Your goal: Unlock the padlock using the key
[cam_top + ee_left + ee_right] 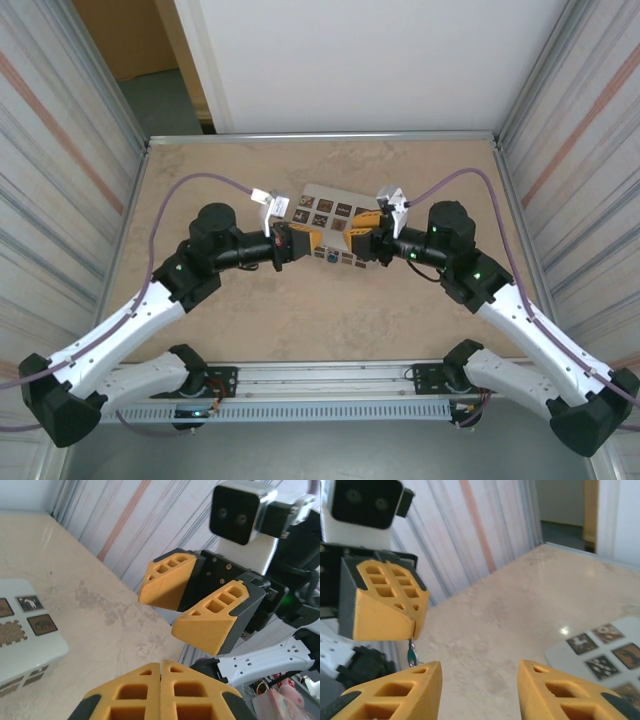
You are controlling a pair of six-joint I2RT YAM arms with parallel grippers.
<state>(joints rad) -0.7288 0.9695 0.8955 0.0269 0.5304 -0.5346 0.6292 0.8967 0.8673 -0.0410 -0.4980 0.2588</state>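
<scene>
Clenching a small green piece dangling beneath, left jaws tight together; right jaws parted, clear of it

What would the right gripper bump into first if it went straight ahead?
Probably the left gripper, shut and facing the right gripper head-on; depth is hard to judge, so it might slip just past.

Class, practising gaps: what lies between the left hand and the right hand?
In the right wrist view, a small green piece dangles from the shut left hand, above the open right hand.
</scene>
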